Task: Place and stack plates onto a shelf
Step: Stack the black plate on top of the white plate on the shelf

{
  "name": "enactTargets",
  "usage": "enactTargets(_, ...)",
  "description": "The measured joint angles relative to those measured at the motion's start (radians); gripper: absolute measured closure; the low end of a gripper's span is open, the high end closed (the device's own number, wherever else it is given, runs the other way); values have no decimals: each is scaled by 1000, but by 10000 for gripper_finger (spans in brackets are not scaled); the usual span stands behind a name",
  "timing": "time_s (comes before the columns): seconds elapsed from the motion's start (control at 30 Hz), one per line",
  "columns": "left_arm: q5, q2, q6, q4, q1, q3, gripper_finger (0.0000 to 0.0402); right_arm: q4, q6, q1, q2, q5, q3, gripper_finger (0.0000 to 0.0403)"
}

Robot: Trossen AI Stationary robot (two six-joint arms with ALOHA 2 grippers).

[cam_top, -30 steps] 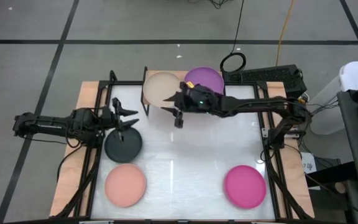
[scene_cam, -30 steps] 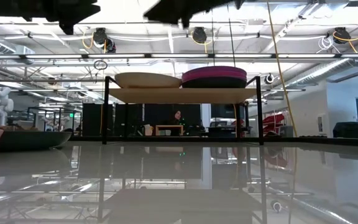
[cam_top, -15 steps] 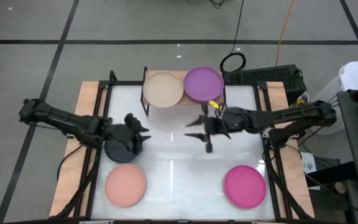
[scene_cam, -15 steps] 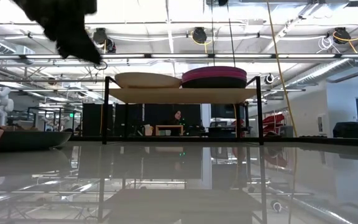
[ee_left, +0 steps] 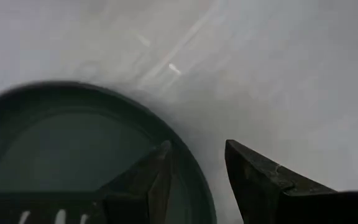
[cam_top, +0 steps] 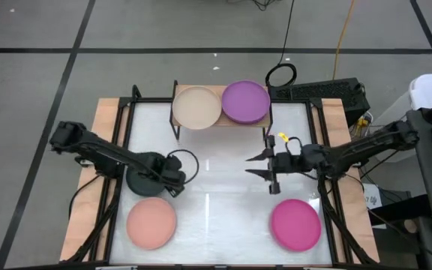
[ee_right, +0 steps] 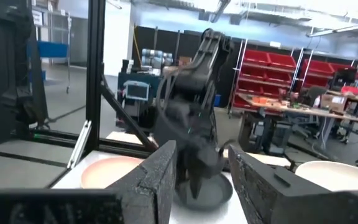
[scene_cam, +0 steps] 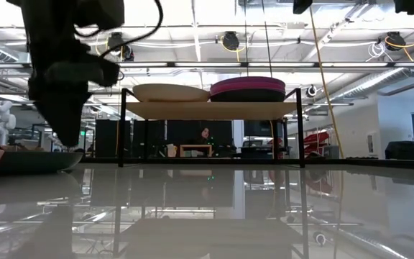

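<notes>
At the left of the high view, the left gripper (cam_top: 172, 182) has its fingers (ee_left: 151, 180) open around the rim of the black plate (cam_top: 144, 178) on the worktop (cam_top: 216, 210). The right gripper (cam_top: 262, 164), mid-frame, is open and holds nothing.

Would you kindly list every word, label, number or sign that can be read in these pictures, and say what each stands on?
No text can be read in any view.
The yellow tag by the right gripper: too small to read.
The paper sheet at the table's right edge: marks too small to read.
The plates and the shelf: no markings visible.
</notes>
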Motion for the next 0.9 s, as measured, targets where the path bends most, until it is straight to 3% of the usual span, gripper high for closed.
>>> enactTargets(0.3,-2,73,-67,-82,10,0,245,-2,-1,1,-32,18,-12,275)
enactTargets(0.77,-34,97,0,-51,26,-35,246,-61,99,14,-32,19,-12,275)
enactTargets(0.9,0,96,70,29,40,-67,277,-72,99,34,-32,21,-12,275)
